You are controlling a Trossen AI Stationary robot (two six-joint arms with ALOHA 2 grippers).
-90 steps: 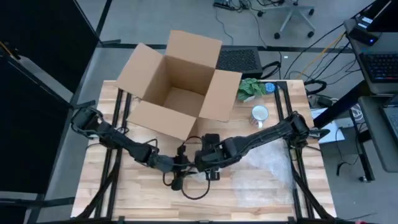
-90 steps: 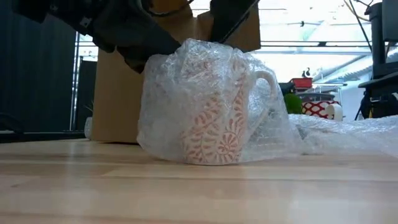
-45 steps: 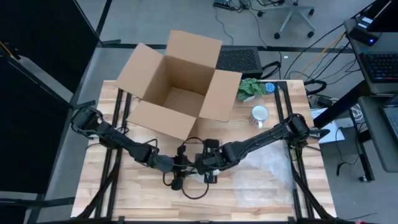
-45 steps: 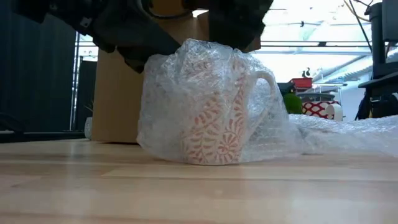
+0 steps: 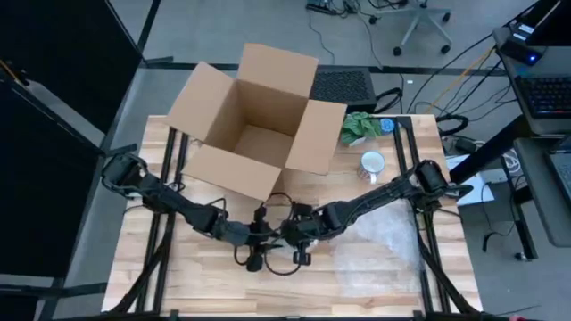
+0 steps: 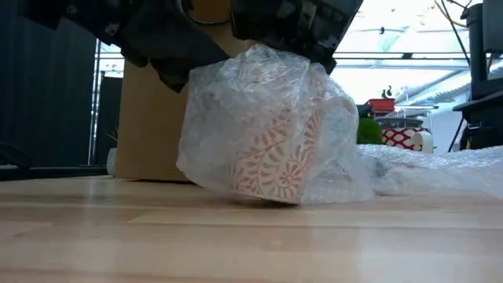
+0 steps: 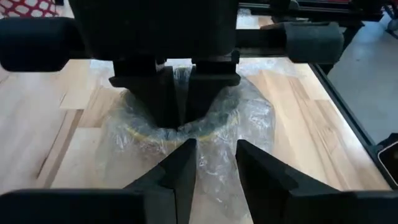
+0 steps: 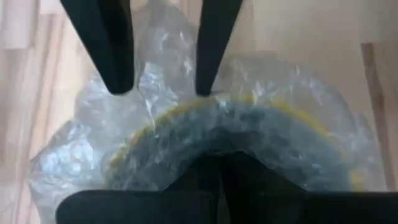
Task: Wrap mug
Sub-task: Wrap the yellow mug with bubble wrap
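Mug (image 6: 275, 161) sits mid-table, tilted under bubble wrap (image 6: 236, 110); my right gripper (image 8: 217, 165) is shut down inside the rim to push the wrap in, left gripper (image 7: 211, 162) parted at it.

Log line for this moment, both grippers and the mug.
left gripper: open at mug rim | right gripper: shut inside mug | mug: under wrap, tilted on table | box: open behind
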